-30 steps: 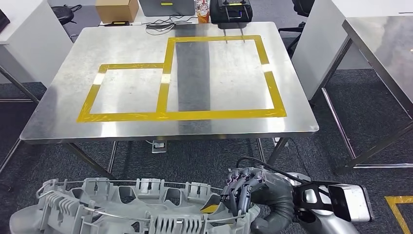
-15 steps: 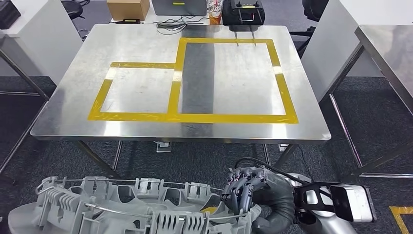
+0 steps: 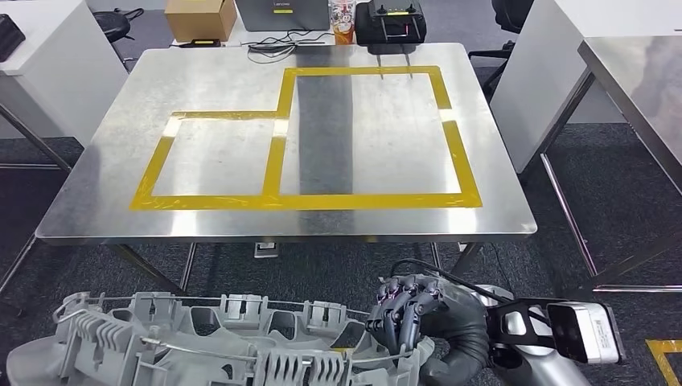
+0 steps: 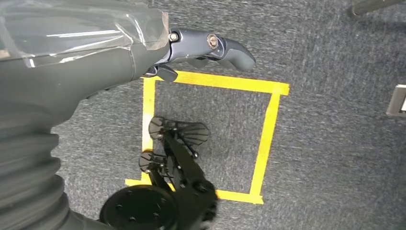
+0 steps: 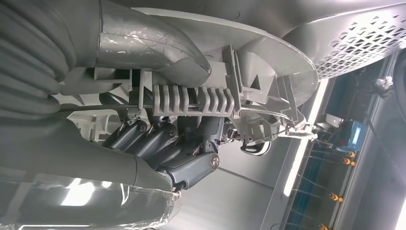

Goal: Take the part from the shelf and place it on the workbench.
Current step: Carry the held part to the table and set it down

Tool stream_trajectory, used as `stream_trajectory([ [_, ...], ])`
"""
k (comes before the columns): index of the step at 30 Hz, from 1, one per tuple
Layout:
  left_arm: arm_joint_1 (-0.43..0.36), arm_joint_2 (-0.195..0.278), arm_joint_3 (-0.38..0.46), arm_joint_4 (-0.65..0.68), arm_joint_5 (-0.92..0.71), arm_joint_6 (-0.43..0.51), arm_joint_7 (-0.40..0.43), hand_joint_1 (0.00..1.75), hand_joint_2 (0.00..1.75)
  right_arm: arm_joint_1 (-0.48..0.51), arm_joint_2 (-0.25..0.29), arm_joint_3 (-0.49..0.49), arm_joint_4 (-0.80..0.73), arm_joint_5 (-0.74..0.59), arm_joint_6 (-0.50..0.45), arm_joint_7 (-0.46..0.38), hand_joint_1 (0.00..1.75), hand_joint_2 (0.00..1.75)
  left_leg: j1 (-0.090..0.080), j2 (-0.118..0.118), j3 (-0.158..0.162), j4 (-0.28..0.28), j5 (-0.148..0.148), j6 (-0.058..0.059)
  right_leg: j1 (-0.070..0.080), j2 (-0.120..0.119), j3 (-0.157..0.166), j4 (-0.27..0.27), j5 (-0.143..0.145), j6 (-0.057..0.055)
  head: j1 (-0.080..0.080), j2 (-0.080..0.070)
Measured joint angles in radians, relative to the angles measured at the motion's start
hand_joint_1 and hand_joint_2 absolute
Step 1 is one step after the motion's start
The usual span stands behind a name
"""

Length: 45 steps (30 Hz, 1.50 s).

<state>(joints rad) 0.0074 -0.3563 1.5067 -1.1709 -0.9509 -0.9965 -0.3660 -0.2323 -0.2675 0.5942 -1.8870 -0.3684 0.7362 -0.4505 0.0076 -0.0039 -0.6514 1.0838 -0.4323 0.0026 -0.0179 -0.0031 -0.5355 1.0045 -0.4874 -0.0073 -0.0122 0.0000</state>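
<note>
A large grey plastic part [image 3: 201, 342], ribbed and clipped with a thin wire across it, hangs low in the head view, in front of the workbench. My right hand [image 3: 406, 314] grips its right end, fingers curled over the rim. In the right wrist view the dark fingers [image 5: 158, 139] wrap under the part [image 5: 268, 62]. The steel workbench [image 3: 104, 161] lies ahead, marked with two yellow tape rectangles [image 3: 277, 153]. My left hand [image 4: 191, 48] hangs over the carpet and holds nothing.
A cardboard box [image 3: 199, 18], cables [image 3: 277, 44], a cup [image 3: 343, 20] and a black case [image 3: 390, 20] line the workbench's far edge. A second steel table [image 3: 635, 72] stands to the right, a white one [image 3: 48, 56] to the left. A yellow tape square [image 4: 210, 139] marks the carpet.
The whole picture has shifted a little, so the camera moved and the workbench sits slightly differently in view. The part stays in my right hand's grip.
</note>
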Motion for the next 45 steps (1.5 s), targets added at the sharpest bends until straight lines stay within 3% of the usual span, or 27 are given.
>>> stream_trajectory([
  [2, -0.001, 0.001, 0.0, 0.0, -0.007, 0.0, -0.006, 0.0, 1.75, 0.001, 0.001, -0.002, -0.001, 0.0, 0.0, 0.0, 1.69, 1.75, -0.009, 0.002, 0.032, -0.069, 0.008, 0.015, 0.001, 0.0, 0.007, -0.003, -0.006, 0.011, 0.0, 0.0],
  [5, 0.0, 0.002, 0.0, 0.0, -0.015, 0.0, -0.013, 0.0, 1.75, 0.004, 0.003, -0.004, -0.002, 0.001, 0.0, 0.0, 1.69, 1.75, -0.011, -0.002, 0.051, -0.087, -0.001, 0.035, 0.0, 0.0, 0.012, 0.009, -0.003, 0.035, -0.001, 0.0],
  [6, 0.0, 0.001, 0.0, 0.0, -0.016, 0.0, -0.015, 0.0, 1.75, 0.004, 0.003, -0.006, -0.003, 0.001, 0.0, 0.0, 1.69, 1.75, -0.009, -0.003, 0.062, -0.09, -0.002, 0.04, 0.0, 0.001, 0.003, 0.03, -0.012, 0.038, 0.001, 0.0],
  [7, -0.001, 0.001, 0.0, 0.0, -0.018, 0.0, -0.017, 0.0, 1.75, 0.004, 0.003, -0.008, -0.004, 0.001, 0.0, 0.0, 1.69, 1.75, -0.006, -0.004, 0.073, -0.093, -0.002, 0.045, -0.001, 0.001, -0.017, 0.069, -0.029, 0.037, 0.002, 0.0],
  [9, -0.001, 0.0, 0.0, 0.0, -0.022, 0.0, -0.02, 0.0, 1.75, 0.005, 0.003, -0.013, -0.005, 0.0, 0.0, 0.0, 1.69, 1.75, -0.005, -0.005, 0.08, -0.094, -0.007, 0.048, -0.001, 0.002, -0.095, 0.196, -0.074, 0.034, 0.005, 0.0],
  [11, -0.001, -0.001, 0.0, 0.001, -0.028, 0.0, -0.022, 0.0, 1.75, 0.01, 0.002, -0.016, -0.005, 0.0, 0.0, 0.0, 1.69, 1.75, -0.005, -0.009, 0.087, -0.094, -0.016, 0.048, -0.002, 0.002, -0.168, 0.287, -0.095, 0.04, 0.005, 0.0],
  [12, -0.001, -0.002, 0.0, 0.001, -0.03, 0.001, -0.022, 0.0, 1.75, 0.012, 0.002, -0.018, -0.005, 0.001, 0.0, 0.0, 1.69, 1.75, -0.005, -0.011, 0.094, -0.094, -0.022, 0.046, -0.003, 0.002, -0.179, 0.28, -0.083, 0.045, 0.005, 0.0],
  [13, -0.001, -0.002, 0.0, 0.002, -0.032, 0.001, -0.022, 0.0, 1.75, 0.013, 0.001, -0.019, -0.005, 0.001, 0.0, 0.0, 1.69, 1.75, -0.004, -0.014, 0.105, -0.094, -0.03, 0.044, -0.004, 0.002, -0.17, 0.234, -0.055, 0.052, 0.005, 0.0],
  [15, -0.002, -0.003, 0.0, 0.003, -0.033, 0.002, -0.023, 0.0, 1.75, 0.015, 0.001, -0.02, -0.005, 0.001, 0.0, 0.0, 1.69, 1.75, -0.005, -0.018, 0.128, -0.092, -0.049, 0.035, -0.005, 0.001, -0.125, 0.091, 0.025, 0.06, 0.006, 0.0],
  [17, -0.002, -0.003, 0.0, 0.003, -0.034, 0.004, -0.025, 0.0, 1.75, 0.016, 0.001, -0.021, -0.006, 0.001, 0.0, 0.0, 1.69, 1.75, -0.008, -0.019, 0.136, -0.09, -0.066, 0.023, -0.001, -0.001, -0.096, 0.01, 0.062, 0.042, 0.006, 0.0],
  [19, -0.002, -0.003, 0.0, 0.003, -0.035, 0.005, -0.027, 0.0, 1.75, 0.017, 0.001, -0.023, -0.008, 0.001, 0.0, 0.0, 1.69, 1.75, -0.008, -0.017, 0.139, -0.085, -0.073, 0.011, 0.003, 0.001, -0.087, 0.002, 0.06, 0.015, 0.006, 0.0],
  [21, -0.004, -0.003, 0.0, 0.004, -0.035, 0.006, -0.028, 0.0, 1.75, 0.017, 0.002, -0.025, -0.009, 0.002, -0.001, 0.0, 1.69, 1.75, -0.004, -0.012, 0.127, -0.047, -0.075, 0.002, 0.001, 0.004, -0.071, -0.001, 0.056, -0.001, 0.006, 0.0],
  [23, -0.005, -0.003, 0.0, 0.004, -0.035, 0.006, -0.028, 0.0, 1.75, 0.017, 0.003, -0.025, -0.01, 0.002, -0.001, 0.001, 1.69, 1.75, 0.0, -0.007, 0.065, 0.055, -0.096, -0.007, -0.001, 0.004, -0.052, -0.002, 0.042, -0.012, 0.005, 0.0],
  [25, -0.004, -0.004, 0.0, 0.004, -0.035, 0.006, -0.028, 0.0, 1.75, 0.018, 0.004, -0.024, -0.01, 0.001, -0.001, 0.0, 1.69, 1.75, 0.003, -0.005, -0.021, 0.175, -0.144, -0.016, 0.001, 0.004, -0.035, -0.002, 0.025, -0.017, 0.003, 0.0],
  [27, -0.004, -0.003, 0.0, 0.004, -0.035, 0.006, -0.028, 0.0, 1.75, 0.02, 0.004, -0.024, -0.01, 0.002, -0.001, 0.001, 1.69, 1.75, 0.003, -0.003, -0.07, 0.206, -0.161, -0.017, 0.004, 0.005, -0.01, -0.002, 0.005, -0.016, 0.003, 0.0],
  [28, -0.004, -0.003, 0.0, 0.005, -0.035, 0.006, -0.028, 0.0, 1.75, 0.021, 0.004, -0.024, -0.01, 0.002, -0.001, 0.001, 1.69, 1.75, 0.003, -0.002, -0.071, 0.172, -0.139, -0.013, 0.006, 0.006, 0.006, -0.003, -0.007, -0.016, 0.003, 0.0],
  [30, -0.003, -0.002, 0.0, 0.004, -0.034, 0.006, -0.028, 0.0, 1.75, 0.022, 0.005, -0.024, -0.011, 0.002, -0.001, 0.001, 1.69, 1.75, -0.005, -0.002, -0.041, 0.042, -0.039, 0.008, 0.011, 0.006, 0.038, -0.004, -0.03, -0.014, 0.003, 0.0],
  [32, 0.0, 0.0, 0.001, 0.003, -0.033, 0.006, -0.028, 0.0, 1.75, 0.022, 0.006, -0.024, -0.012, 0.002, -0.001, 0.003, 1.69, 1.75, -0.015, -0.003, -0.014, -0.046, 0.033, 0.03, 0.015, 0.008, 0.058, -0.007, -0.049, -0.007, 0.004, 0.0],
  [34, 0.003, 0.002, 0.0, 0.002, -0.029, 0.006, -0.028, 0.0, 1.75, 0.021, 0.007, -0.024, -0.015, 0.002, -0.001, 0.007, 1.69, 1.75, -0.023, -0.004, -0.002, -0.062, 0.04, 0.038, 0.016, 0.011, 0.068, -0.016, -0.06, 0.005, 0.005, 0.0],
  [36, 0.003, 0.001, 0.0, 0.002, -0.022, 0.006, -0.028, 0.0, 1.75, 0.021, 0.007, -0.025, -0.02, 0.003, -0.002, 0.012, 1.69, 1.75, -0.018, -0.004, 0.022, -0.086, 0.042, 0.042, 0.017, 0.01, 0.076, -0.017, -0.072, 0.012, 0.005, 0.0],
  [38, 0.001, 0.0, 0.0, 0.002, -0.011, 0.008, -0.024, 0.0, 1.75, 0.019, 0.006, -0.026, -0.024, 0.007, -0.006, 0.016, 1.69, 1.75, -0.01, -0.004, 0.049, -0.112, 0.04, 0.046, 0.018, 0.009, 0.038, 0.057, -0.101, 0.012, 0.007, 0.0],
  [41, -0.002, -0.002, 0.0, 0.004, 0.007, 0.013, -0.014, 0.0, 1.75, 0.018, 0.005, -0.025, -0.025, 0.025, -0.02, 0.023, 1.69, 1.75, -0.01, -0.007, 0.068, -0.118, 0.022, 0.049, 0.011, 0.009, -0.105, 0.256, -0.143, 0.018, 0.008, 0.0],
  [42, -0.002, -0.003, 0.0, 0.005, 0.013, 0.013, -0.011, 0.0, 1.75, 0.019, 0.005, -0.025, -0.025, 0.037, -0.027, 0.025, 1.69, 1.75, -0.01, -0.009, 0.075, -0.118, 0.014, 0.048, 0.008, 0.009, -0.135, 0.276, -0.132, 0.027, 0.008, 0.0],
  [43, -0.002, -0.003, 0.0, 0.006, 0.018, 0.013, -0.008, 0.0, 1.75, 0.02, 0.004, -0.024, -0.025, 0.051, -0.036, 0.028, 1.69, 1.75, -0.009, -0.013, 0.084, -0.117, 0.006, 0.045, 0.005, 0.009, -0.147, 0.259, -0.103, 0.04, 0.008, 0.0],
  [45, -0.001, -0.004, 0.0, 0.007, 0.029, 0.011, -0.005, 0.0, 1.75, 0.019, -0.001, -0.024, -0.025, 0.085, -0.056, 0.032, 1.69, 1.75, -0.007, -0.018, 0.102, -0.112, -0.013, 0.037, -0.001, 0.007, -0.118, 0.125, -0.008, 0.065, 0.009, 0.0],
])
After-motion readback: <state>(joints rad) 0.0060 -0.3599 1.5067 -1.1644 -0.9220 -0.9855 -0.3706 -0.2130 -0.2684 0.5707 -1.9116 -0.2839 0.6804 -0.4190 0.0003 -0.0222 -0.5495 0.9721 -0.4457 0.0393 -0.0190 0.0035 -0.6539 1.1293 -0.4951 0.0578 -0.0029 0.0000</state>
